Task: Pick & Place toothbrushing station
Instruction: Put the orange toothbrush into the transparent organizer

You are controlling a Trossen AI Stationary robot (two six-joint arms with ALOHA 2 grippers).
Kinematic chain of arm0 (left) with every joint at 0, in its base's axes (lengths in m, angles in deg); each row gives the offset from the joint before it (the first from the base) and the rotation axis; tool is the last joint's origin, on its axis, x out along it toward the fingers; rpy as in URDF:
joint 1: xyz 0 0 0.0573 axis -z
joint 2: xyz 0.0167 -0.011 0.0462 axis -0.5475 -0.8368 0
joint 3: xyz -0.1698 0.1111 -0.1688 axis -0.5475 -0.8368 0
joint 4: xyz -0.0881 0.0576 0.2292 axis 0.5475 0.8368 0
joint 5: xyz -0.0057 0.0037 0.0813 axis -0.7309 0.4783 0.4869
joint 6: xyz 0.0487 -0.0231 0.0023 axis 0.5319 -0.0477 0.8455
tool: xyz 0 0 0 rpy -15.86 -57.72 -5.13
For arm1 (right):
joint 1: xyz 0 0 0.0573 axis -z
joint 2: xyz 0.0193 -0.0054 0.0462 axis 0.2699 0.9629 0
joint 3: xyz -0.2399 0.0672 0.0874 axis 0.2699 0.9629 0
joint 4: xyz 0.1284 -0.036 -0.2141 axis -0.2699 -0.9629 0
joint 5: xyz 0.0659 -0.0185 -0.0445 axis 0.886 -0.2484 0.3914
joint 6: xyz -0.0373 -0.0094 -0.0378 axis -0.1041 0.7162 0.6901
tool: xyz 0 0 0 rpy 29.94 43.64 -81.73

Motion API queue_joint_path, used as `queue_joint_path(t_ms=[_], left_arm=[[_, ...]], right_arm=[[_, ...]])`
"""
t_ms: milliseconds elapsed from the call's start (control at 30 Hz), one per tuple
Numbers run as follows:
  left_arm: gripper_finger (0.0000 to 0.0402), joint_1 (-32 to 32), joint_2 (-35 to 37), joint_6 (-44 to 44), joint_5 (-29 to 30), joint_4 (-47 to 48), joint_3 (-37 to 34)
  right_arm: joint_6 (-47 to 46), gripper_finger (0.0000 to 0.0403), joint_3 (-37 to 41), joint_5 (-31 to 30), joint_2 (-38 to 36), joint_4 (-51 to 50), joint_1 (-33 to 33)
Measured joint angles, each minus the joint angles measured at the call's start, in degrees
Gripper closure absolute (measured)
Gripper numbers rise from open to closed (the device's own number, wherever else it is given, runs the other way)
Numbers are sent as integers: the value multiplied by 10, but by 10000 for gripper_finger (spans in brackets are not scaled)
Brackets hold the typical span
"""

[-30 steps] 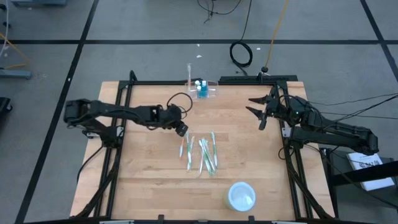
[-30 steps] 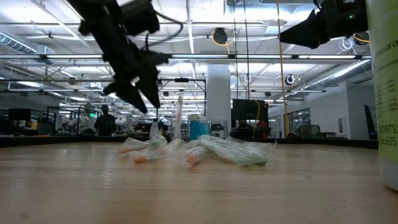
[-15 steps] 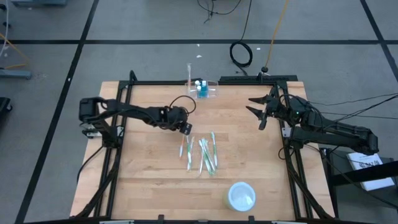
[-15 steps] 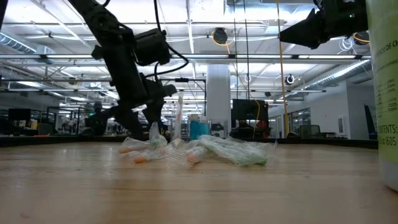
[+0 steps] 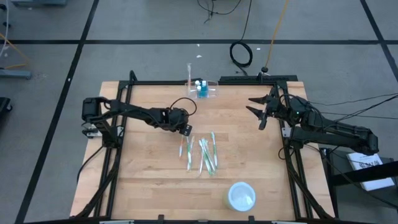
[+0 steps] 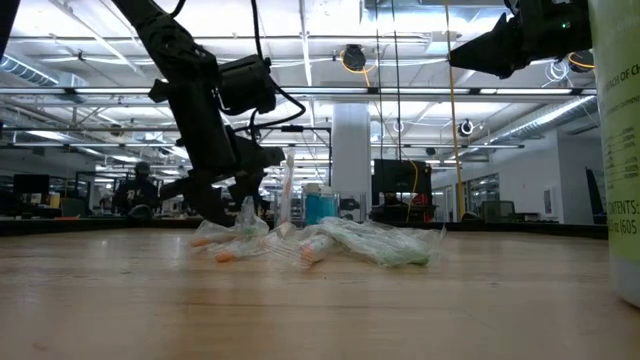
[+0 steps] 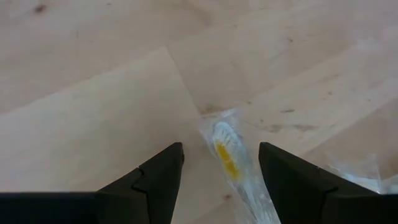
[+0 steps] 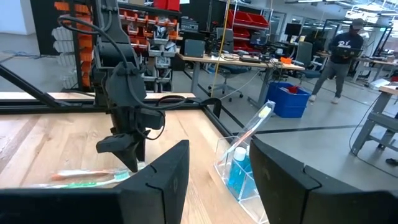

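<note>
The worktop (image 5: 149, 186) fills the middle of the high view. At its upper edge stands the toothbrushing station (image 5: 203, 89), seemingly already holding one brush and blue bottles. Wrapped toothbrushes (image 5: 202, 154) lie loose at centre, so most work remains. The left tool (image 5: 185, 130), open and empty, hangs over their upper-left end; the right tool (image 5: 256, 112) waits open, centre-right.

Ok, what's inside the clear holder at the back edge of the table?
The clear holder contains small blue bottles with white caps, plus one wrapped toothbrush leaning up out of it. Anything lower behind the bottles is hidden.
</note>
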State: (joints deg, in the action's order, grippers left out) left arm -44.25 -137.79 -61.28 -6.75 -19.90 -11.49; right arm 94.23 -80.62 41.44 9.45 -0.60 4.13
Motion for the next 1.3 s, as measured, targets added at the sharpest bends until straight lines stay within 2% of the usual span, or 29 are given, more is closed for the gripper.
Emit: queue_joint_path(t_ms=[200, 300, 600, 767, 900, 1067, 1200, 1300], left_arm=[[179, 0, 0, -18, 2, 22, 0], [192, -1, 0, -34, 5, 24, -1], [313, -6, -1, -19, -6, 31, -2], [364, -6, -1, 13, -7, 22, -2], [395, -6, 13, 69, 8, -7, -4], [399, -5, 73, 160, 36, -70, -4], [399, -5, 140, 258, 102, -120, -4], [400, -5, 193, 378, 172, -190, -4]], right_arm=[[-1, 243, 0, 0, 0, 0, 0], [-1, 243, 0, 0, 0, 0, 0], [-1, 243, 0, 0, 0, 0, 0], [-1, 243, 0, 0, 0, 0, 0], [-1, 243, 0, 0, 0, 0, 0], [-2, 243, 0, 0, 0, 0, 0], [-3, 243, 0, 0, 0, 0, 0], [-3, 243, 0, 0, 1, 0, 0]])
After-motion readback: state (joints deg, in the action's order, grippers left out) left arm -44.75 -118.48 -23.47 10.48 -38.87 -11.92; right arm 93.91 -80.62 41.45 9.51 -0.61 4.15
